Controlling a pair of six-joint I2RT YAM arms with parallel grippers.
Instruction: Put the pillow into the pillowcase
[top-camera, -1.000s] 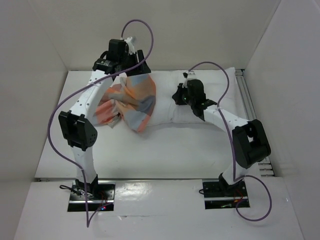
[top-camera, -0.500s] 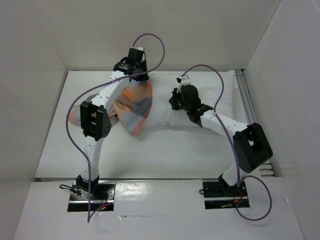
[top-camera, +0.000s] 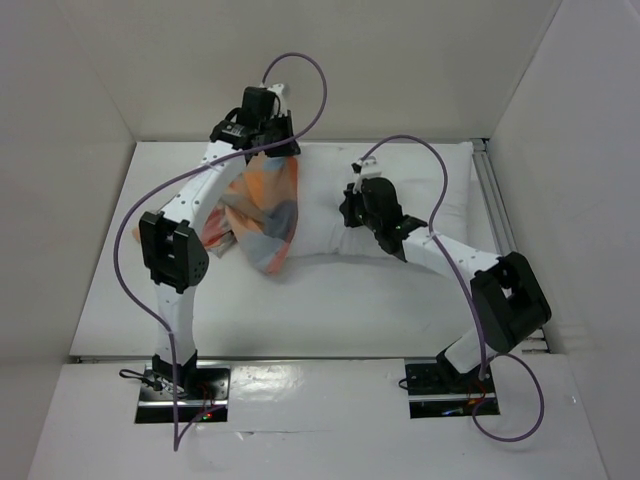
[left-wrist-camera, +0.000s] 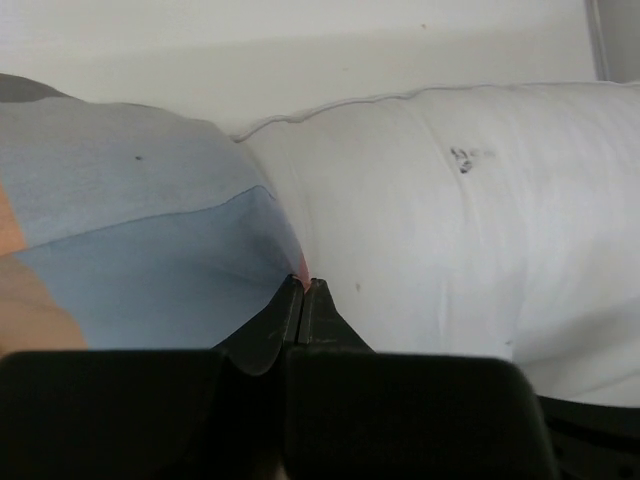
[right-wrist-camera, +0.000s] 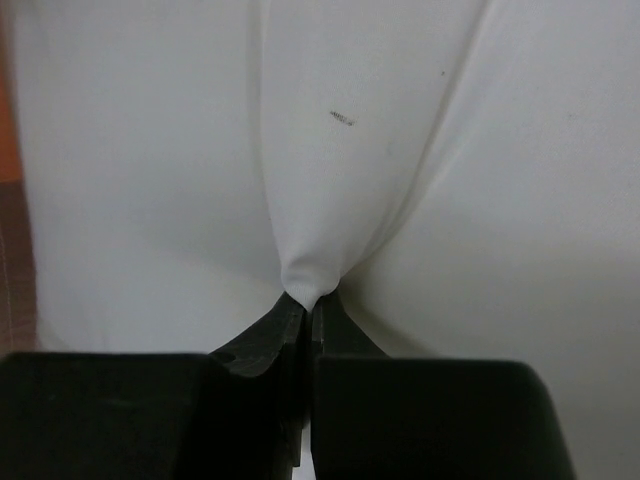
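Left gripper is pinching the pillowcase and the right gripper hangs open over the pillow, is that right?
Not quite. The right gripper is shut, pinching a fold of the pillow, as the right wrist view shows. The left gripper does pinch the pillowcase.

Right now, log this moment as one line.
left tool shut on pillowcase edge | right tool shut, pinching pillow | pillowcase bunched over pillow end nearest left arm | pillow mostly uncovered

The pillowcase (top-camera: 262, 210) is checked in orange, light blue, grey and tan, the pillow (top-camera: 322, 215) is plain white with a few small dark specks, the table (top-camera: 330, 300) is white, and the cables (top-camera: 404, 138) are purple.
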